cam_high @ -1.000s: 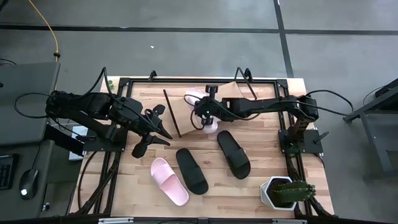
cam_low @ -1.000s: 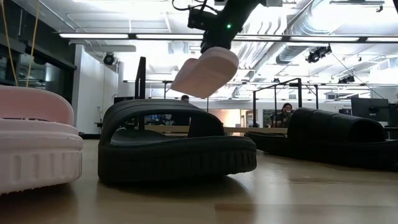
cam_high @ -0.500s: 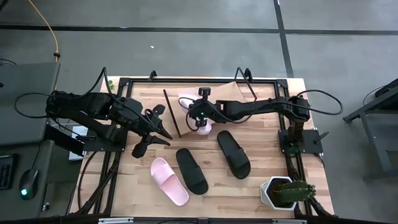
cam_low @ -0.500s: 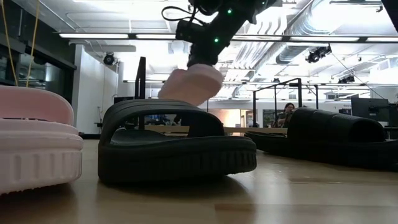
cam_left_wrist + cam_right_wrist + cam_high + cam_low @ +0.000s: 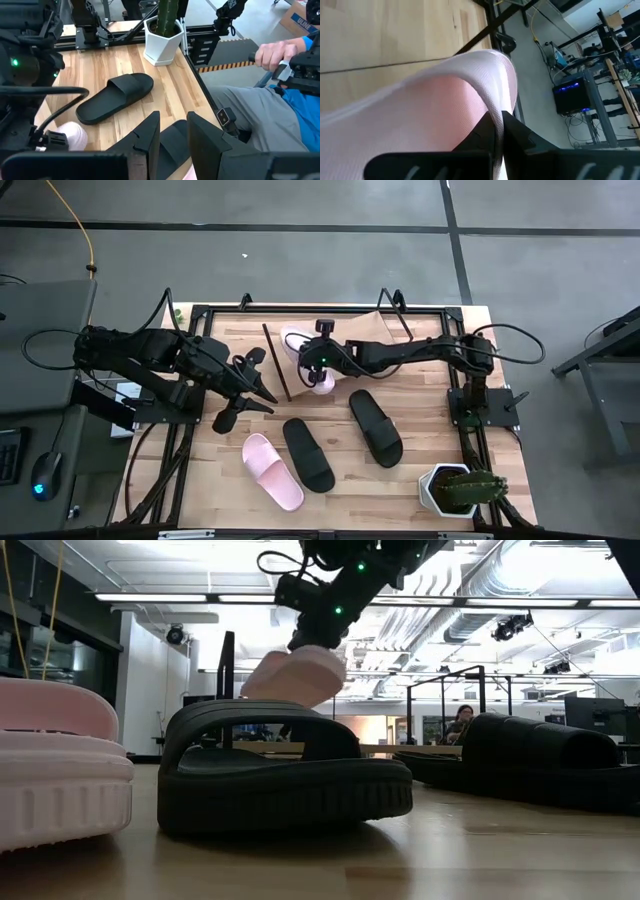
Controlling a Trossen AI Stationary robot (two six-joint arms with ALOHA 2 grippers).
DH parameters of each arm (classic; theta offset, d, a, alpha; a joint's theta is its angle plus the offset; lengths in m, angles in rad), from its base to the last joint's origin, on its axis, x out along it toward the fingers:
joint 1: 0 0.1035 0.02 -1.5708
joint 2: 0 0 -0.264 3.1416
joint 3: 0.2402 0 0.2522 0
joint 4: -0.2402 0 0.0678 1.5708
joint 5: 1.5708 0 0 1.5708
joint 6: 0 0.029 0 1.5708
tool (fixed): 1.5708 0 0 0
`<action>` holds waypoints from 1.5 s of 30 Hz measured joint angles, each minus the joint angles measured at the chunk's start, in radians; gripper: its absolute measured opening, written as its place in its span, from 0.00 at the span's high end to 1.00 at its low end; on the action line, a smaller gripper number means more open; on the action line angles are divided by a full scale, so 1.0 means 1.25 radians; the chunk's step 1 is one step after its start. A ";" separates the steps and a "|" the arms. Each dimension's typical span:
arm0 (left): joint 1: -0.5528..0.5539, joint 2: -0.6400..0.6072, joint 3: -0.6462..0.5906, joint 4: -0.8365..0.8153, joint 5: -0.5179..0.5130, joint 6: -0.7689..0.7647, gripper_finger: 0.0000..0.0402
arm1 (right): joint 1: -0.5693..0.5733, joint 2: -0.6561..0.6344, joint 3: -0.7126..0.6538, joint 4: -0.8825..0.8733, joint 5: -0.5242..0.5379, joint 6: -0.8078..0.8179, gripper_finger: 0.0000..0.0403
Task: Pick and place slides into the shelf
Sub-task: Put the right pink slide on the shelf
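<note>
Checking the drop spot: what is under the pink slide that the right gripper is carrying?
The pink slide, pinched in the right gripper, hangs over the shelf. The slide and arm cover the board directly beneath, so that patch cannot be seen.

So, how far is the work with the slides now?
Done: no slide visibly rests on the shelf. In hand: the right gripper carries one pink slide above it. Left: one pink slide and two black slides lie on the table.

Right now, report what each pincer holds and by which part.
The right pincer is shut on a pink slide, pinching its strap. The left pincer holds nothing.
</note>
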 joint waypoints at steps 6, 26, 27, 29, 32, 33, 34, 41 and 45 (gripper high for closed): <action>0.000 0.000 0.000 0.001 0.000 0.000 0.79 | -0.001 0.020 0.000 0.049 -0.013 -0.008 1.00; 0.000 0.000 0.000 0.000 -0.005 0.000 0.79 | -0.007 0.073 0.000 0.121 0.050 -0.002 1.00; 0.000 0.000 0.000 0.000 -0.005 0.000 0.79 | -0.007 0.073 0.000 0.122 0.055 0.000 1.00; 0.000 0.000 0.000 0.000 -0.006 0.000 0.79 | -0.007 0.074 0.000 0.128 0.052 0.001 1.00; 0.000 0.000 0.000 0.000 -0.007 0.000 0.79 | -0.006 0.074 0.000 0.132 0.054 0.006 1.00; 0.000 0.000 0.000 0.000 -0.009 0.000 0.79 | -0.006 0.074 0.000 0.133 0.057 0.006 1.00; 0.000 0.000 0.000 0.000 -0.009 0.000 0.79 | -0.004 0.074 0.000 0.135 0.061 0.007 1.00; 0.000 0.000 0.000 0.000 -0.009 0.000 0.79 | 0.004 0.074 0.000 0.146 0.073 0.013 1.00; 0.000 0.000 0.000 0.000 -0.009 0.000 0.79 | 0.011 0.074 0.000 0.158 0.073 0.015 1.00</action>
